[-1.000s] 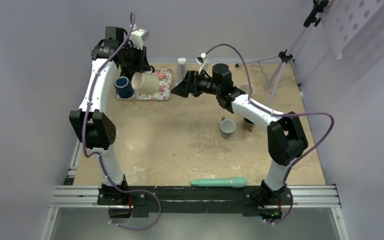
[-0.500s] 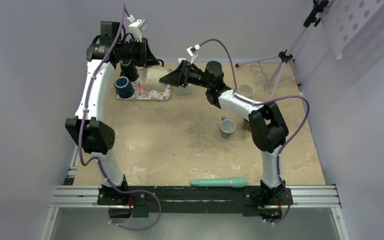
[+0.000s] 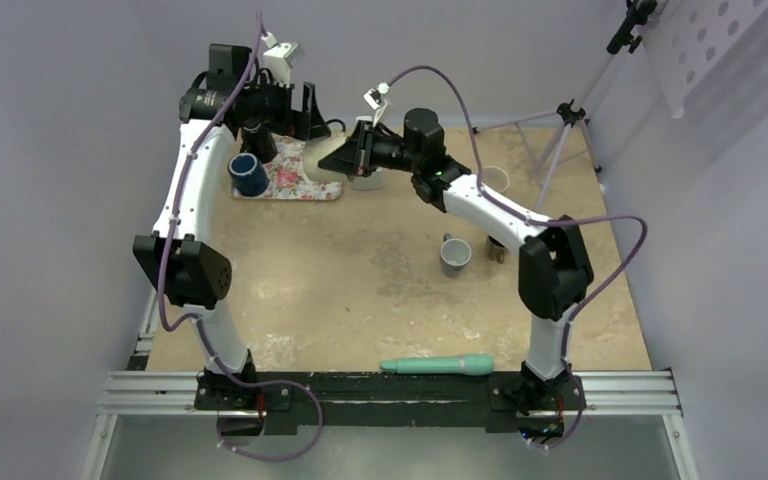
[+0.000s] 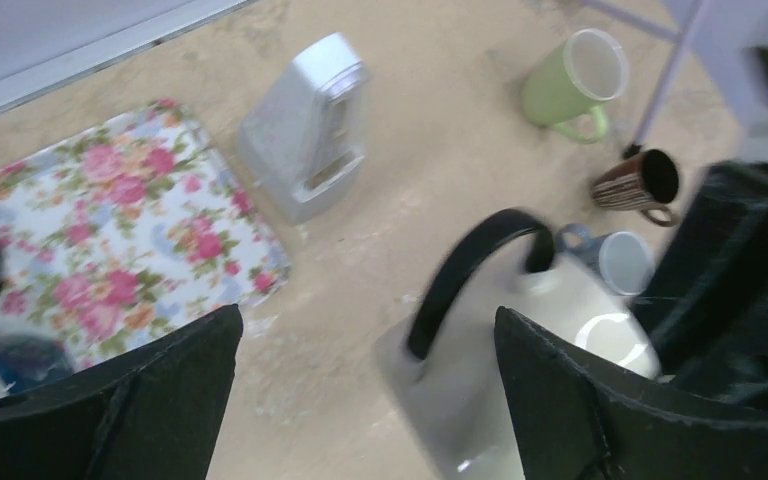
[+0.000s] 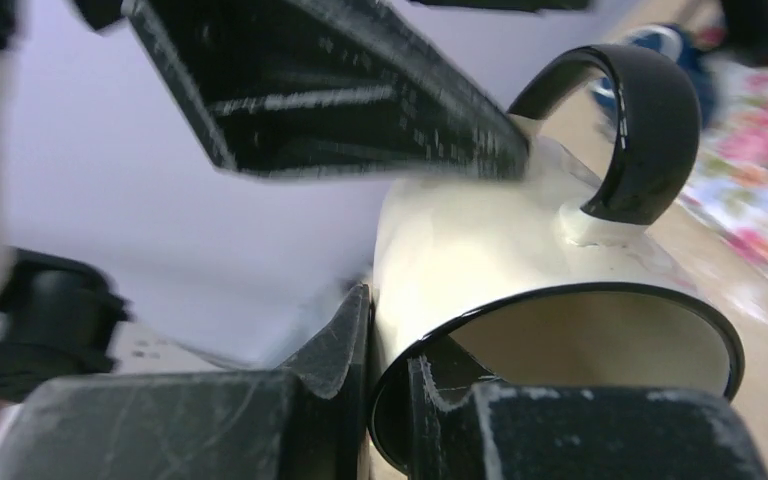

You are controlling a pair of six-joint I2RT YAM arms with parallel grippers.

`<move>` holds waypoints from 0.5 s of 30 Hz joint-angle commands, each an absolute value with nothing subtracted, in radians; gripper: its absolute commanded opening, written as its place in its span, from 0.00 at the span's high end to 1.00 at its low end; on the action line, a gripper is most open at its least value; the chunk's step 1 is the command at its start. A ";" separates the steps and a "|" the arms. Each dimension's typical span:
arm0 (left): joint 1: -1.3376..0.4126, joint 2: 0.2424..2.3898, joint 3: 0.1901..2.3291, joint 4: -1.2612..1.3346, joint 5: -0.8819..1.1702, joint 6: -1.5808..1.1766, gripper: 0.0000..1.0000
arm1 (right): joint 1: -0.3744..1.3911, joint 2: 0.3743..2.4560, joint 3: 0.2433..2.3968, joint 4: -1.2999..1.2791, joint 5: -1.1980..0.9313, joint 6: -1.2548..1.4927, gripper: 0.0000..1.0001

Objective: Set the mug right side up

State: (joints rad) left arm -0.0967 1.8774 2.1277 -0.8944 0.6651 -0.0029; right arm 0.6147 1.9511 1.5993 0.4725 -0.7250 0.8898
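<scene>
Mug point(image 5: 480, 250) hangs on its side over the worktop point(image 3: 360, 280) beside the floral tray point(image 4: 110, 230), rim clamped in the right jaws, left jaws spread apart, standing it upright not yet done

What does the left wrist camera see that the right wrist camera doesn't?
Only the left wrist view shows the green mug, the brown mug, the grey mug and the white box. Only the right wrist view shows the right gripper pinching the rim of the cream mug, one finger inside and one outside. Both views show the cream mug with its black handle, and the flowery tray, which is blurry in the right wrist view.
</scene>
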 commanded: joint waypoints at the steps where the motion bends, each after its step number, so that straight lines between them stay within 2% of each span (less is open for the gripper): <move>1: -0.091 1.788 2.126 -0.996 0.387 0.130 0.00 | 0.620 1.711 1.677 -0.140 -0.397 0.377 1.00; 5: -0.091 1.748 2.087 -1.015 0.244 0.187 0.00 | 0.619 1.620 1.706 -0.540 -0.031 0.218 1.00; 9: -0.091 1.729 2.025 -1.013 0.173 0.230 0.00 | 0.561 1.599 1.716 -0.877 0.297 0.244 1.00; 12: -0.091 1.725 1.987 -1.009 0.150 0.250 0.00 | 0.461 1.537 1.626 -0.973 0.413 0.303 1.00; 15: -0.091 1.719 1.957 -1.000 0.142 0.259 0.00 | 0.333 1.430 1.502 -0.945 0.395 0.312 1.00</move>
State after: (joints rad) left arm -0.0940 1.7428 1.9957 -1.0100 0.2035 0.2131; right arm 0.4725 1.5608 1.5997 -0.8062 0.2085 0.3168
